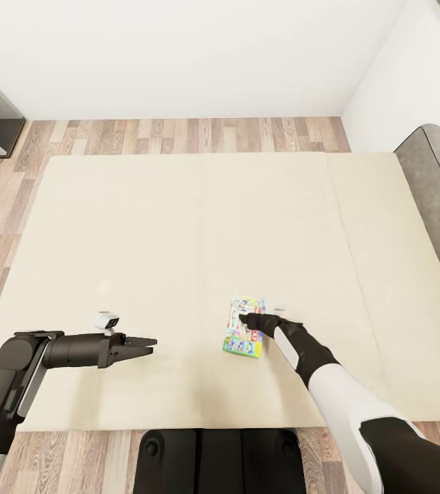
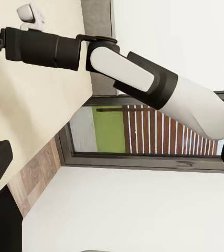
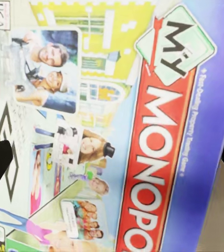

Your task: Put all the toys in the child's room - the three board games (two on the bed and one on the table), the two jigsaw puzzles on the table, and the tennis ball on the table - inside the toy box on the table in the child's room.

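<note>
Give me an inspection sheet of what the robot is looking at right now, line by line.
Surface: beige bed, mostly bare.
Job's things: one board game, My Monopoly box, lying flat on the bed.
Clutter: nothing seen.
Grippers: right gripper over the board game, fingers spread at the right wrist view's edges; left gripper open above the mattress, holding nothing.
Cables: nothing seen.
Surroundings: wood-plank floor, white wall, grey headboard.
</note>
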Available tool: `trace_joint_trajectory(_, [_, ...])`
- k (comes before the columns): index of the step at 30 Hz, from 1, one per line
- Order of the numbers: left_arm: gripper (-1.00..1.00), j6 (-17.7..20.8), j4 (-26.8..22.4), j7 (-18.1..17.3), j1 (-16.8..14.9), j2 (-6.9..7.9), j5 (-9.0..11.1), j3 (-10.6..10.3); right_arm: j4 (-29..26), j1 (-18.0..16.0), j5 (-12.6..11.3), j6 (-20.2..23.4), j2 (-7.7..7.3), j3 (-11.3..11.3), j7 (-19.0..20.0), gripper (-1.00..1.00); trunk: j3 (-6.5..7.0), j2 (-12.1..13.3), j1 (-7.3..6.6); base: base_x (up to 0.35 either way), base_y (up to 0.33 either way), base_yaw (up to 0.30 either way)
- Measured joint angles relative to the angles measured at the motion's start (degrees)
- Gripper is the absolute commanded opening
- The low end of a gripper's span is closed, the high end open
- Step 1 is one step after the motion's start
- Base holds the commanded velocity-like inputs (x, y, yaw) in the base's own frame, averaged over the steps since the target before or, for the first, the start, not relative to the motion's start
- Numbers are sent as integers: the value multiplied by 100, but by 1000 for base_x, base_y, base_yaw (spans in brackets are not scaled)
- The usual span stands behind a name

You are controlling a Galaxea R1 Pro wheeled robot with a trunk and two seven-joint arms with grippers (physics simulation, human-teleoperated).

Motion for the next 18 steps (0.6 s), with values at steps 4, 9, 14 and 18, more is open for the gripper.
trace_joint_trajectory(4, [100,0,1,0,0,0,0,0,-4,-6,-1,-1,73,95,0,100,0,0,0,0,0,0])
trace_joint_trajectory(9, [100,0,3,0,0,0,0,0,-5,-30,0,-1,129,119,1,100,0,0,0,0,0,0])
trace_joint_trajectory(14, [100,0,0,0,0,0,0,0,-5,-41,1,-1,171,127,2,100,0,0,0,0,0,0])
trace_joint_trajectory(18, [100,0,0,0,0,0,0,0,-5,-45,1,4,198,129,2,100,0,0,0,0,0,0])
